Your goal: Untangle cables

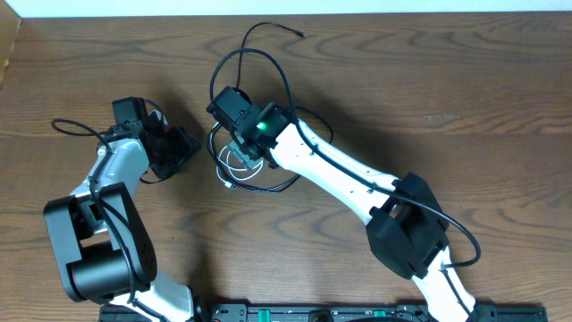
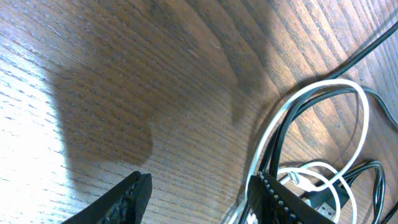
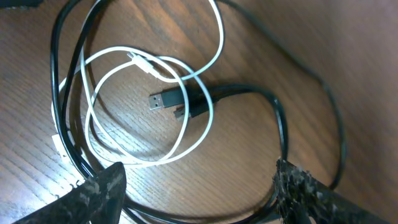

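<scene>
The cables lie in one tangle on the wooden table, under my right gripper (image 1: 239, 154). A black cable (image 1: 288, 85) loops away toward the table's far side and ends in a small plug (image 1: 301, 34). In the right wrist view a white cable (image 3: 211, 106) coils in two loops around a black USB plug (image 3: 165, 99), and a black cable (image 3: 280, 118) curves round it all. My right gripper (image 3: 202, 186) stands open just over the tangle, with a black strand crossing between its fingers. My left gripper (image 2: 202, 193) is open over bare wood, its right finger (image 2: 273, 196) beside white and black loops (image 2: 364, 112).
My left arm (image 1: 107, 179) sits at the left with its own black wire (image 1: 71, 125) curling beside it. My right arm (image 1: 357, 188) stretches diagonally from the near right edge. Bare wood table (image 1: 447, 89) spreads to the right and far side.
</scene>
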`<state>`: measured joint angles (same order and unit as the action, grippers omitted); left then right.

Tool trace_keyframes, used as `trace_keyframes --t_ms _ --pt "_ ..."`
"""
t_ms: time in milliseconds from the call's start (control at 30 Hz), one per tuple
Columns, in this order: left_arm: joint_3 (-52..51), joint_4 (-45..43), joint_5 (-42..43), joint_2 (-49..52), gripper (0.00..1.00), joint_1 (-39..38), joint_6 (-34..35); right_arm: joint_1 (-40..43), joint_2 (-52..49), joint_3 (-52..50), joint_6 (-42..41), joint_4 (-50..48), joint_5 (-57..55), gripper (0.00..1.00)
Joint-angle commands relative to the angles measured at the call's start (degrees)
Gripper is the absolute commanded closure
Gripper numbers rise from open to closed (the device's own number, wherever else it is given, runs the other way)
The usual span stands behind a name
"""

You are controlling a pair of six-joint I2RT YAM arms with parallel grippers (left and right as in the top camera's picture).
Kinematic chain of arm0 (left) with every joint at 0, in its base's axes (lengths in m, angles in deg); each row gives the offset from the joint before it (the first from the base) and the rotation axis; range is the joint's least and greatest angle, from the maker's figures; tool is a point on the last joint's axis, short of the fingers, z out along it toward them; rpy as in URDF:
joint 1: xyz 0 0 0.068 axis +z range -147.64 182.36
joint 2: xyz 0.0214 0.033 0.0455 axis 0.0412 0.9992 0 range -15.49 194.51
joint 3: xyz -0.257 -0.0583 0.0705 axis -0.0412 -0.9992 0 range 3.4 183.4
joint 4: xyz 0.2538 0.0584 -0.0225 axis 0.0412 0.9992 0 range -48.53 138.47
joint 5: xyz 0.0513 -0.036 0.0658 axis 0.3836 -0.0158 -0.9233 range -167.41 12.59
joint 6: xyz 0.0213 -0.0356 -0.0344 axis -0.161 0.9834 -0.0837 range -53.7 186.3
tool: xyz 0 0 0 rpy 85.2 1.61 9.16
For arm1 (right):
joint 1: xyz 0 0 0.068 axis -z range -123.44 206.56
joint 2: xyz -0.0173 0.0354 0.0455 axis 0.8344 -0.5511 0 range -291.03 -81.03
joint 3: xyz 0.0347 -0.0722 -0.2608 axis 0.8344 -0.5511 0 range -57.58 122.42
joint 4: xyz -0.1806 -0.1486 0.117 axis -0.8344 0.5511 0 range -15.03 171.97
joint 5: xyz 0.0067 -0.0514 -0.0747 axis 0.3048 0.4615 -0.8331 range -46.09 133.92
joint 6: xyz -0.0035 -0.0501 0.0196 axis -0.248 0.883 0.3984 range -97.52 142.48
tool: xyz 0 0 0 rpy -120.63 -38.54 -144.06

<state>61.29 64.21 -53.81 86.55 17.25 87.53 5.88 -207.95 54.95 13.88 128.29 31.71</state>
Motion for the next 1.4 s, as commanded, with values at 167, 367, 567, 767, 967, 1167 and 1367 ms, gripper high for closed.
trace_keyframes --t_ms 167,367,567,767,967,1167,1367 --pt "0.83 0.33 -0.92 -0.98 0.44 0.2 0.55 2.21 -0.72 -6.21 -8.0 -1.46 0.61 0.34" --pt "0.83 0.33 -0.94 -0.98 0.44 0.2 0.55 2.86 -0.72 -9.31 -12.22 -3.91 3.1 0.57" --pt "0.83 0.33 -0.92 -0.98 0.44 0.2 0.55 2.97 -0.72 -11.5 -14.19 -9.86 7.78 0.79" --pt "0.83 0.33 -0.94 -0.98 0.44 0.2 0.55 4.83 -0.72 -14.49 -21.31 -13.84 14.78 0.72" --pt "0.83 0.33 -0.92 -0.98 0.44 0.2 0.55 8.04 -0.72 -18.08 -25.29 -16.5 23.39 0.69" --pt "0.83 0.33 -0.92 -0.98 0.44 0.2 0.55 11.96 -0.72 -22.18 -26.73 -23.17 35.21 0.73" --pt "0.83 0.33 -0.92 -0.98 0.44 0.2 0.55 14.36 -0.72 -26.67 -29.33 -31.3 45.9 0.67"
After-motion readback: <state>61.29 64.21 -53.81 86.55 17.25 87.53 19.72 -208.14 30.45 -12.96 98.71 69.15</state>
